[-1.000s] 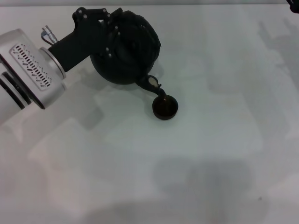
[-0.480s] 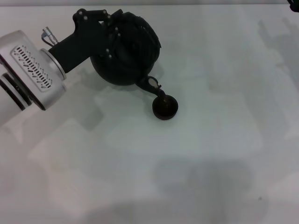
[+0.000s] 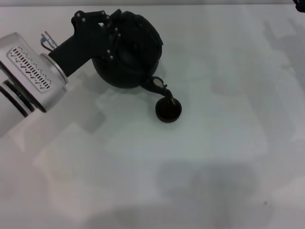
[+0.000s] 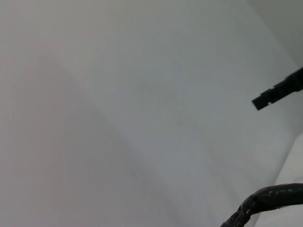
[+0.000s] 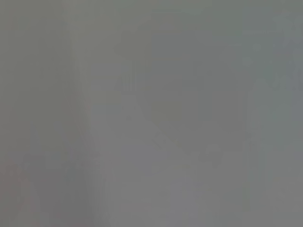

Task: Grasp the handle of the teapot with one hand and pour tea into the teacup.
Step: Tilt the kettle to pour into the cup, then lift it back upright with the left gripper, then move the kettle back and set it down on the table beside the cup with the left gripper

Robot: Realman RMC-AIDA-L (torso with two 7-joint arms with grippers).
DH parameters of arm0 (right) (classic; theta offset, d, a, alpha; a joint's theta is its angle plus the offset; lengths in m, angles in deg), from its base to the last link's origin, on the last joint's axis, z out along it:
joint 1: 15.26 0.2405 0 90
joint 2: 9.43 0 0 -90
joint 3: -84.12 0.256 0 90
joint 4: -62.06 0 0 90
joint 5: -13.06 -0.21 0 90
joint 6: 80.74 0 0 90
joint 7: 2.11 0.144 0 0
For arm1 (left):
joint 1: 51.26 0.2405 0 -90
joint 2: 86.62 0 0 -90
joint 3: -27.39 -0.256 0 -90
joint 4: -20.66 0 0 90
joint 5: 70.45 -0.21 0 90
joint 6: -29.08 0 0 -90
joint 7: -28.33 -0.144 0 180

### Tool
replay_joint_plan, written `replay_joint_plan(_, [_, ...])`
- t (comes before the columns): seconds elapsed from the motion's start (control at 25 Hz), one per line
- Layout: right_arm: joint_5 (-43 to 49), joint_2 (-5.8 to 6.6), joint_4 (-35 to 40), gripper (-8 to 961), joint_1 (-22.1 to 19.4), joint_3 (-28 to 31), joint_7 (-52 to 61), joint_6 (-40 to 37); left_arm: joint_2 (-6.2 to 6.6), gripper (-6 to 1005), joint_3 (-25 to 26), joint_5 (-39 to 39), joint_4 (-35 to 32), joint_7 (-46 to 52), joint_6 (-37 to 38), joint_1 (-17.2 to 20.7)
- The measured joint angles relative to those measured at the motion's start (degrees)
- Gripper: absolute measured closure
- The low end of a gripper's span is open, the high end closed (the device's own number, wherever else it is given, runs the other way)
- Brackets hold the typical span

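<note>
Against the earlier frame, I note the teapot [image 3: 128, 55] at upper left tipped slightly further; its spout axis slants toward lower right, over the teacup [image 3: 168, 111] on the surface [image 3: 214, 157]. Left claw [image 3: 112, 36] grips the handle [image 4: 265, 201].

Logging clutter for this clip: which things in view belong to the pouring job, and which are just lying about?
In the job:
- teapot, tilted, spout over the cup
- teacup
- left gripper at the teapot's top

Lying about:
- nothing besides the white table
</note>
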State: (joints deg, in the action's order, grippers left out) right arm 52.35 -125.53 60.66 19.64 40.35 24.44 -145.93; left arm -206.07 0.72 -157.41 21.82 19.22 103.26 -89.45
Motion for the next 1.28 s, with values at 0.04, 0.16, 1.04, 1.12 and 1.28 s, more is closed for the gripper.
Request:
replay_joint_plan(0.04, [0.0,0.0,0.0,122,0.0,0.0,0.0,0.0,0.0,911,0.0,0.6,0.5,0.0,0.0,0.1])
replay_joint_plan(0.16, [0.0,0.0,0.0,122,0.0,0.0,0.0,0.0,0.0,911,0.0,1.2,1.3,0.0,0.0,0.5])
replay_joint_plan(1.04, [0.0,0.07,0.1,122,0.1,0.0,0.0,0.5,-0.23,911,10.4,13.4,13.0,8.0,6.0,6.3])
replay_joint_plan(1.12, [0.0,0.07,0.5,122,0.1,0.0,0.0,0.7,-0.36,911,12.9,13.6,14.9,8.3,6.0,7.4])
replay_joint_plan(1.28, [0.0,0.09,1.0,122,0.2,0.0,0.0,0.9,-0.53,911,16.6,13.7,17.3,8.3,5.3,9.1])
